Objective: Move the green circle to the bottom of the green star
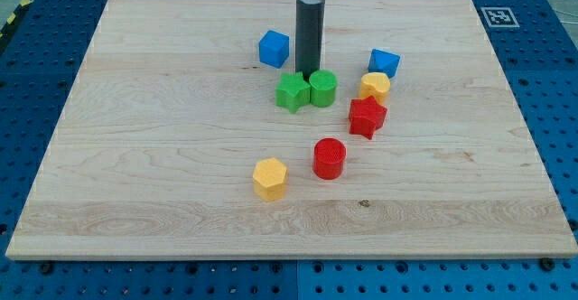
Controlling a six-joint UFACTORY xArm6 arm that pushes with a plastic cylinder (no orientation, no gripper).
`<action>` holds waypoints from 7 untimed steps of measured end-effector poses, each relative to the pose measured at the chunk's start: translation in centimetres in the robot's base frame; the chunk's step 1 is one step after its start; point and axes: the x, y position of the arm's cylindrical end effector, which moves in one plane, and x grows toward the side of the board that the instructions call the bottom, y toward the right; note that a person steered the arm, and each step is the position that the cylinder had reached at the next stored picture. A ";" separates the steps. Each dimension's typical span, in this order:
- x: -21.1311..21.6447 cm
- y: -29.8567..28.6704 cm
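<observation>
Pincer: this arm has no pincer, so I cannot tell of any jaws apart or together; it ends in a dark rod.
My tip: my tip [308, 72] stands at the top side of the two green blocks, just above the seam between them, and seems to touch or nearly touch both.
Green circle: the green circle [323, 89] sits near the middle of the tabletop [135, 155], touching the right side of the green star [292, 91].
Target place: below the star, where the wood is free; the circle is beside it, not under it, so I judge the task is not done.
Axis: the circle is a short round cylinder standing upright; seen from above it has no long axis and points nowhere, so the heading does not matter, only the position.
Neighbours right: a yellow block [375, 86] and a red star [367, 117] are near the circle on the right; a blue block [384, 62] is behind the yellow one.
Farther: a blue cube [274, 48] at upper left of the rod; a red cylinder [330, 158] and a yellow hexagon [269, 177] well below.
Risk one: because my tip is over the seam, a push downward can take both green blocks together, and the star will move with the circle.
Risk two: a round block slips off a thin rod easily; if I push off-centre it can roll aside toward the red star.
Risk three: going around the circle on its right, the gap to the yellow block is narrow, and I may knock it.
</observation>
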 end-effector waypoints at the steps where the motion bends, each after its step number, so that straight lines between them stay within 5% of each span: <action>1: 1.3 0.0; 4: -12.2 4.3; 7: -7.7 6.0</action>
